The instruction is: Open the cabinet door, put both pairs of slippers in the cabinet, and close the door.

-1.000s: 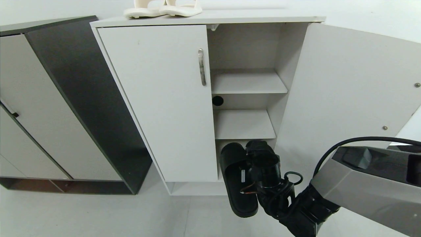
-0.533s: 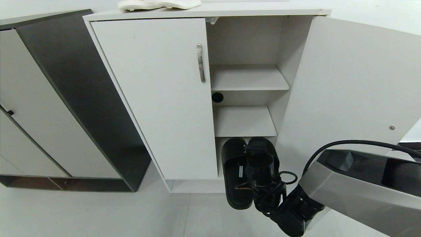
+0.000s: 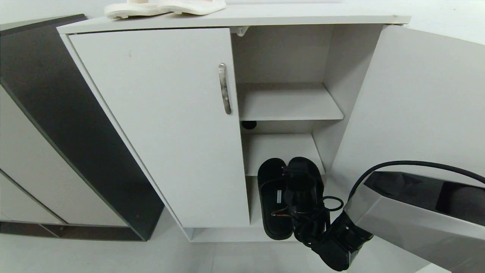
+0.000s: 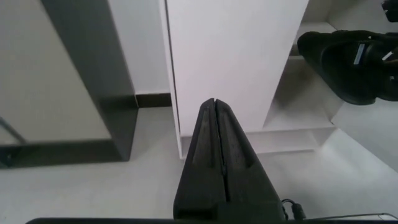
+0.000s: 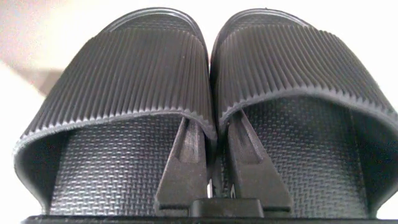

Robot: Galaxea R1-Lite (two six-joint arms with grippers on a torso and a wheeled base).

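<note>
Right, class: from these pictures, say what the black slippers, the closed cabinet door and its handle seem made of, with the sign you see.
The black slippers look like moulded rubber or foam, matte: ribbed straps, pebbled footbed. The closed cabinet door is likely laminated board: smooth, flat, pale matte face. The handle seems metal: silvery with bright glints.

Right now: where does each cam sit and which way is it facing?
Head: on the head, facing forward-down at the white cabinet; right arm shows.
Left wrist: behind the shut left tool, facing the floor at the cabinet's base.
Right wrist: behind the right tool, facing into the black slippers it pinches.
Shared: all three show the slippers.
</note>
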